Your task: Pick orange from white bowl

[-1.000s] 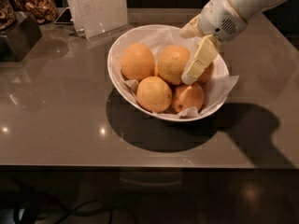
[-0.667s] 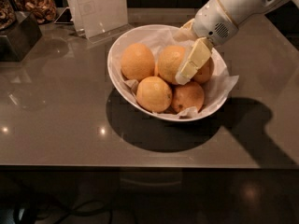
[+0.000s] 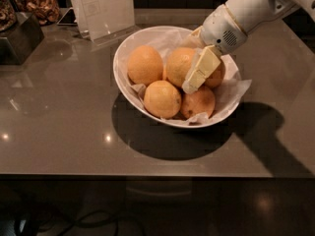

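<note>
The white bowl [image 3: 129,53], lined with crumpled white paper, stands mid-table and holds several oranges. The orange [image 3: 178,65], duller and yellow-tan, sits at the middle back of the bowl. My gripper [image 3: 193,63] reaches in from the upper right and is down among the fruit, open. Its near cream finger [image 3: 201,72] lies against the right side of that orange, and the far finger [image 3: 197,32] shows behind it. A redder orange [image 3: 218,76] is partly hidden behind the near finger. Nothing is lifted.
Other oranges sit at the left [image 3: 145,65], front [image 3: 162,99] and front right [image 3: 198,102] of the bowl. A clear sign holder [image 3: 103,9] stands behind the bowl. A dark box [image 3: 17,38] and a snack container [image 3: 42,6] are at the back left.
My gripper has moved left and slightly down inside the bowl, sliding the near finger a little further along the right side of the middle orange. The oranges have not moved.
</note>
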`<state>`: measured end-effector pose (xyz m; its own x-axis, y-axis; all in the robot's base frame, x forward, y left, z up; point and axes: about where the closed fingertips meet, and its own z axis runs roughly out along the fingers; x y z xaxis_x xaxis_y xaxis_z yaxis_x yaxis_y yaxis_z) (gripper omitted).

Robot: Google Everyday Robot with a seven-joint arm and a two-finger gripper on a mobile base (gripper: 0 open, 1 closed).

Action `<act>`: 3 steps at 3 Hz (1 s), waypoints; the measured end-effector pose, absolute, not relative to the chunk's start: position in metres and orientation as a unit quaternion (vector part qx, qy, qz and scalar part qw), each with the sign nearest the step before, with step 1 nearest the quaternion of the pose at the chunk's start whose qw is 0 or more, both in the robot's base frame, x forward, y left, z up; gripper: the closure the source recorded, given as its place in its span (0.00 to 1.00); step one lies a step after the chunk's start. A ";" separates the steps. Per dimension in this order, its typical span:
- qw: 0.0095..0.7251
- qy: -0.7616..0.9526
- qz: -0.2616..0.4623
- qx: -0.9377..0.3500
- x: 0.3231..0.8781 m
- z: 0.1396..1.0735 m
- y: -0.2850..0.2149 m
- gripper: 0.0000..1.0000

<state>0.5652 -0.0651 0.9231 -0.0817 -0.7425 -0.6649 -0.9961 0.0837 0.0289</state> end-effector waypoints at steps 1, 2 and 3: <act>0.253 0.691 0.251 -0.629 0.565 0.923 -0.065 0.19; 0.253 0.691 0.251 -0.629 0.565 0.923 -0.065 0.42; 0.253 0.691 0.251 -0.629 0.565 0.923 -0.065 0.65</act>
<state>0.5652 -0.0651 0.9231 -0.0817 -0.7424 -0.6649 -0.9961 0.0837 0.0289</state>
